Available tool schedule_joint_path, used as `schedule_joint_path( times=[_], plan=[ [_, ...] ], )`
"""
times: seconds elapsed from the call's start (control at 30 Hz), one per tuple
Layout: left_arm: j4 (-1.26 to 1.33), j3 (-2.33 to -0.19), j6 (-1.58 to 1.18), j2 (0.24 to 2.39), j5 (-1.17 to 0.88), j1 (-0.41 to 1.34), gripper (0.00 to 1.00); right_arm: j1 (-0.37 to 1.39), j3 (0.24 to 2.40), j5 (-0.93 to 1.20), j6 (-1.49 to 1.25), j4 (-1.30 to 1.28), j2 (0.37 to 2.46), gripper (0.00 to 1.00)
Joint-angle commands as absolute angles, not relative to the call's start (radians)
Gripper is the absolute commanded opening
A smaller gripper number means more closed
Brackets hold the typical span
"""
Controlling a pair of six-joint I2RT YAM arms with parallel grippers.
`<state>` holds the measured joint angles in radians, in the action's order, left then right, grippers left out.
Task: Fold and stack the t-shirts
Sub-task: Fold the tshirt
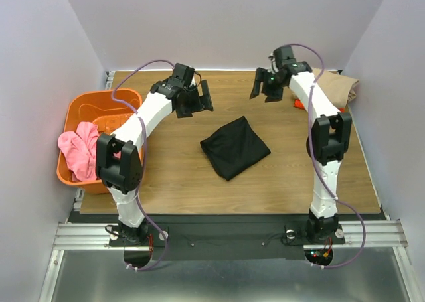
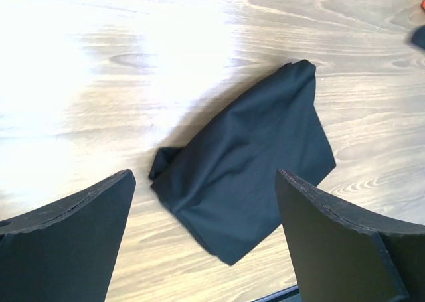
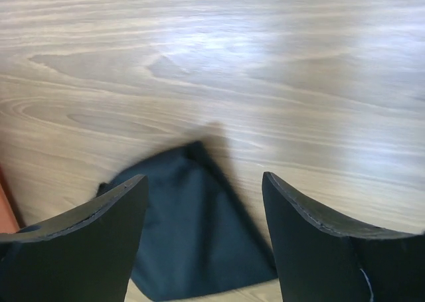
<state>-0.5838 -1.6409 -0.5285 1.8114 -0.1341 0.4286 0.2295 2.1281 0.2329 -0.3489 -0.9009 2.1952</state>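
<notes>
Left gripper and right gripper gape empty; black t-shirt lies diagonal, corner pointing away.

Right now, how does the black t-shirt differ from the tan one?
The black t-shirt lies mid-table; the tan t-shirt sits at the far right corner. The black one shows whole, a compact folded patch; the tan one is partly hidden behind the right arm. Both rest on the table, neither held.

Bright, even overhead light fills the top view. White glare washes out the light-brown wooden counter in the left wrist view; the right wrist view is slightly soft.
</notes>
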Motion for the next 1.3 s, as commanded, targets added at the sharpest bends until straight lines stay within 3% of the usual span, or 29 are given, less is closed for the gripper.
schedule_joint_path(
  times=[0.0,0.17,0.53,0.77,0.87,1.27],
  plan=[
    [-0.64,-1.596,-0.525,1.752,-0.084,0.443,0.98,0.163,2.051,0.376,-0.244,-0.856,2.085,0.75],
    [-0.588,-1.416,-0.541,1.683,-0.129,0.491,0.98,0.098,1.861,0.55,-0.181,-0.787,2.011,0.75],
    [-0.487,-1.24,-0.587,1.623,-0.224,0.6,0.98,0.094,1.556,0.675,-0.071,-0.661,1.954,0.75],
    [-0.411,-1.2,-0.611,1.669,-0.256,0.612,0.98,0.094,1.479,0.755,-0.046,-0.594,1.979,0.75],
    [-0.399,-1.209,-0.618,1.707,-0.258,0.612,0.99,0.094,1.467,0.793,-0.034,-0.58,2.003,0.81],
    [-0.338,-1.181,-0.617,1.796,-0.241,0.612,0.98,0.094,1.401,0.808,-0.02,-0.528,2.052,0.86]
  ],
)
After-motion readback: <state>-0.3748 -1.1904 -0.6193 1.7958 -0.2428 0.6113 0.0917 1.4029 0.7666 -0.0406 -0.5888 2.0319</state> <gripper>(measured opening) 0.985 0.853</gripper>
